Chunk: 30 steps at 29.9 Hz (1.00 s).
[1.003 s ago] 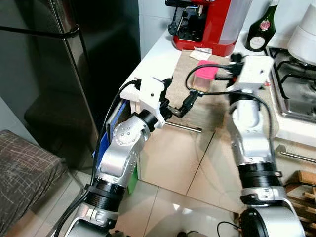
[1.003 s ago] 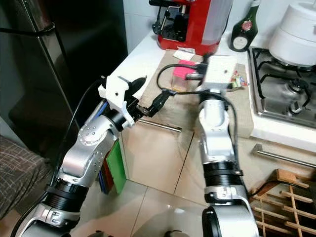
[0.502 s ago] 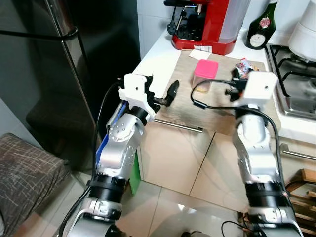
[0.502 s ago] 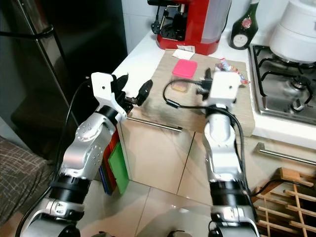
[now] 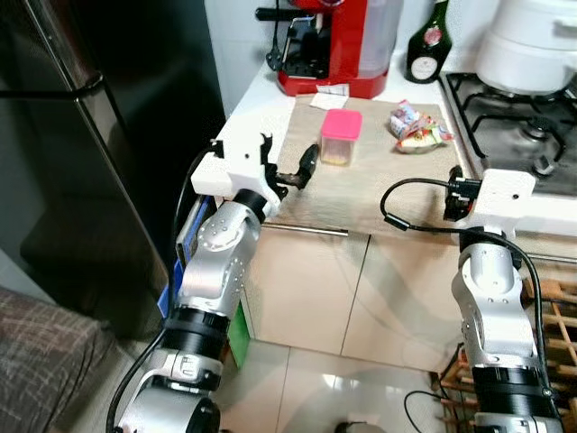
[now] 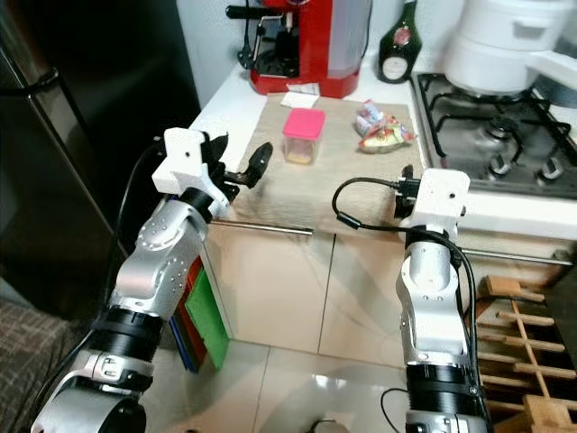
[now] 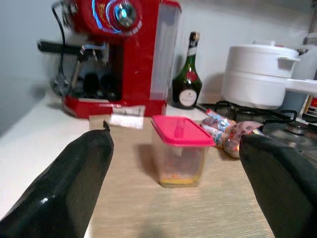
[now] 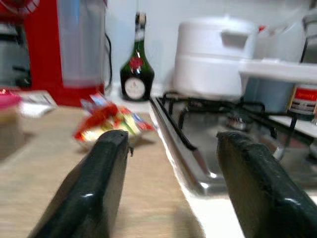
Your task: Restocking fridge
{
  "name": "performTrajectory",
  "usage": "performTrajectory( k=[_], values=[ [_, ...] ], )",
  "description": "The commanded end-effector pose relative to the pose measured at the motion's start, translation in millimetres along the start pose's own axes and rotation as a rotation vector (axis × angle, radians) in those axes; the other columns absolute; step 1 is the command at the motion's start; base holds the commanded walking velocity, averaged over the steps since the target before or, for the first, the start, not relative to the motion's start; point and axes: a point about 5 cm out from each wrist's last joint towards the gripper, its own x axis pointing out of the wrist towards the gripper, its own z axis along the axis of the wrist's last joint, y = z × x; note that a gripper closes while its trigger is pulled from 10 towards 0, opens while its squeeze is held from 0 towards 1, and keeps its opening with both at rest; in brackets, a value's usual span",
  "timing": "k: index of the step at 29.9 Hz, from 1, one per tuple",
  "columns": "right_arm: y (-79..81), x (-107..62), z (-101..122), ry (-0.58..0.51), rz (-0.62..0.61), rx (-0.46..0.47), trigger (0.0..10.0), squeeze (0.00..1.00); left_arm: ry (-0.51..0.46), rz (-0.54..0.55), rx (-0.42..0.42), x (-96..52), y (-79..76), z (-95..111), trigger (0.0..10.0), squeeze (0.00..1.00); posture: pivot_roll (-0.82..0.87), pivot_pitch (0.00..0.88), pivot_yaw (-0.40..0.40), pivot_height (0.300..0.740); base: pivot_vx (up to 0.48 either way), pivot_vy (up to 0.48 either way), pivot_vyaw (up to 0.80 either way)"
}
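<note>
1. The left gripper (image 5: 287,167) hovers at the near left edge of the wooden countertop (image 5: 379,185), fingers spread and empty; in its wrist view the pink-lidded container (image 7: 179,149) sits squarely between the two black fingers (image 7: 64,186), so this looks like a line-up for a grab.
2. That container (image 5: 341,136) stands upright on the countertop, apart from the gripper and short of the red coffee machine (image 5: 335,41); a judgement: it is the item bound for the dark fridge (image 5: 81,153) on the robot's left, whose door is shut.
3. The right gripper (image 8: 171,183) is held low at the counter's front edge near the gas hob (image 5: 523,117), fingers parted and grasping nothing; it seems parked clear of the left arm's reach.
4. A snack packet (image 5: 413,126) lies beside the container, near the hob; its print is too blurred to read.
5. The container's contents show only as a yellowish layer at the bottom; the white pot (image 5: 527,41) and green bottle (image 5: 425,45) are cut off by the frame's top.
</note>
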Motion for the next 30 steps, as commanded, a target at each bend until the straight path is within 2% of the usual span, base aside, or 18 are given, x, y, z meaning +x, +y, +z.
performTrajectory(
  k=[1, 9, 12, 14, 20, 23, 30],
  values=[
    [9.4, 3.4, 7, -0.019, 0.034, 0.003, 10.0, 0.00, 0.008, 0.036, 0.031, 0.5, 7.2, 1, 10.0, 0.00, -0.09, 0.000, 0.079, 0.740, 0.000, 0.000, 0.00],
    [20.1, 4.4, 13, -0.034, 0.068, 0.000, 10.0, 0.00, 0.005, 0.036, 0.032, 4.0, 2.8, 1, 10.0, 0.00, -0.09, 0.000, 0.084, 0.740, 0.000, 0.000, 0.00],
    [20.0, 3.0, 12, -0.020, 0.062, 0.013, 10.0, 0.00, 0.009, 0.038, 0.047, 2.5, 4.0, 1, 10.0, 0.00, -0.09, 0.000, 0.088, 0.740, 0.000, 0.000, -0.68],
    [12.8, -0.6, 8, -0.004, 0.044, 0.002, 10.0, 0.00, 0.026, 0.049, 0.056, -5.4, 9.2, -2, 10.0, 0.00, -0.10, 0.000, 0.087, 0.740, 0.000, 0.000, -0.64],
    [8.5, -6.6, 2, 0.011, 0.040, 0.004, 10.0, 0.00, 0.043, 0.065, 0.048, -16.1, 8.7, -8, 10.0, 0.00, -0.09, 0.000, 0.079, 0.740, 0.000, 0.000, -0.55],
    [12.1, -4.7, 4, 0.005, 0.050, 0.003, 10.0, 0.00, 0.032, 0.094, 0.035, -12.0, 9.5, -6, 10.0, 0.00, -0.09, 0.000, 0.076, 0.740, 0.000, 0.000, 0.00],
    [17.7, -1.7, 10, -0.016, 0.072, 0.010, 10.0, 0.00, 0.029, 0.124, 0.062, -6.9, 10.9, 0, 10.0, 0.00, -0.08, 0.000, 0.076, 0.740, 0.000, 0.000, 0.00]
  ],
)
